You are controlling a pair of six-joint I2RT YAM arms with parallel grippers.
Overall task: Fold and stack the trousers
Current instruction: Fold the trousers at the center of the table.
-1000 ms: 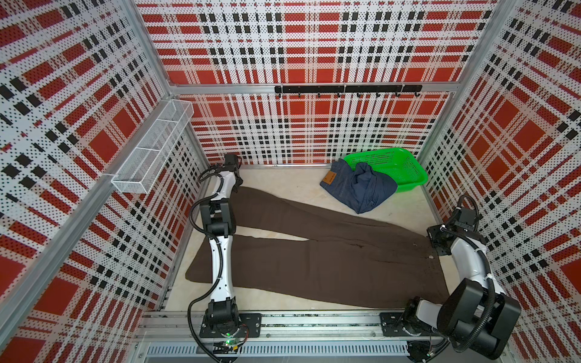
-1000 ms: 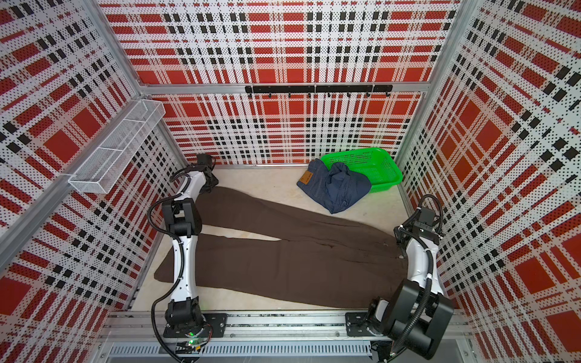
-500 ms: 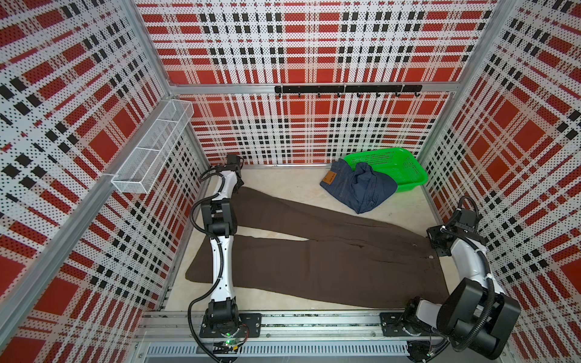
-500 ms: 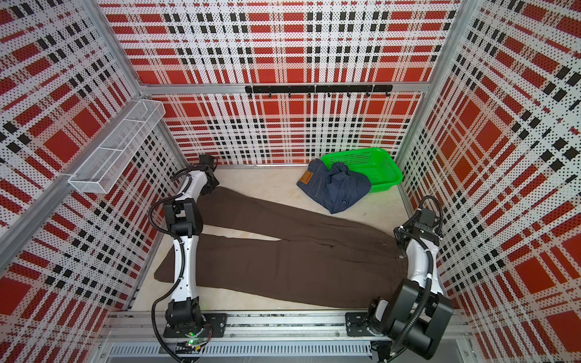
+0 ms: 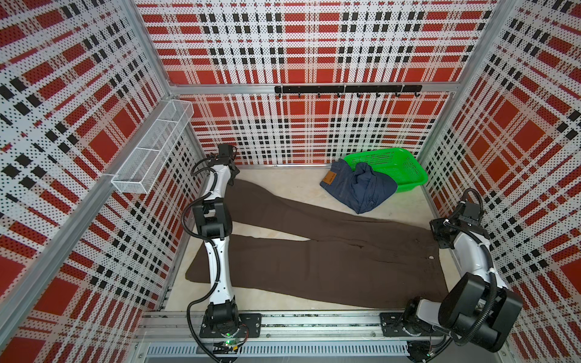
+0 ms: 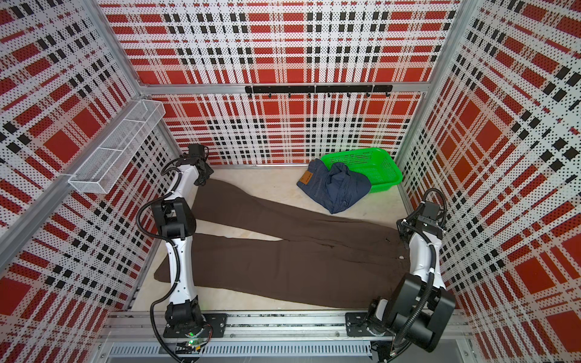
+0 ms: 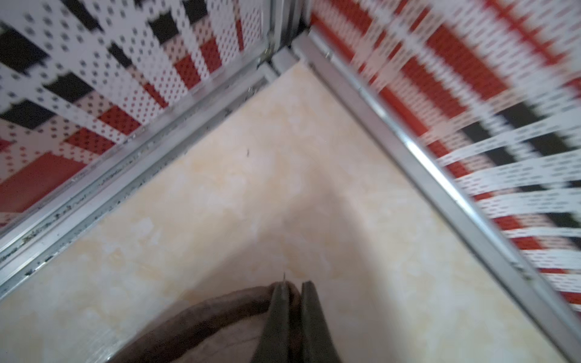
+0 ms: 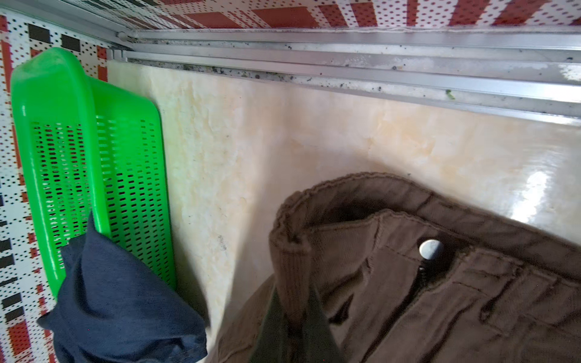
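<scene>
**Both hands pinched on the brown trousers**

The brown trousers (image 5: 314, 261) lie spread flat across the counter (image 5: 283, 185). Their waist is toward the right wall, and the two legs run out leftward, parting in a narrow V. The left hand (image 7: 294, 287) is in the far left corner, closed tight on the hem of the farther leg. Its wrist view shows brown cloth nipped between the fingers. The right hand (image 8: 294, 311) is closed on the far corner of the waistband, where the band rises in a fold. The metal button (image 8: 430, 249) is near the grip. The jeans (image 5: 358, 188) sit in a crumpled heap at the far right, tan patch up. They are partly draped over the rim of the green basket (image 5: 408, 169) and lie just beside the brown trousers' farther leg.
</scene>
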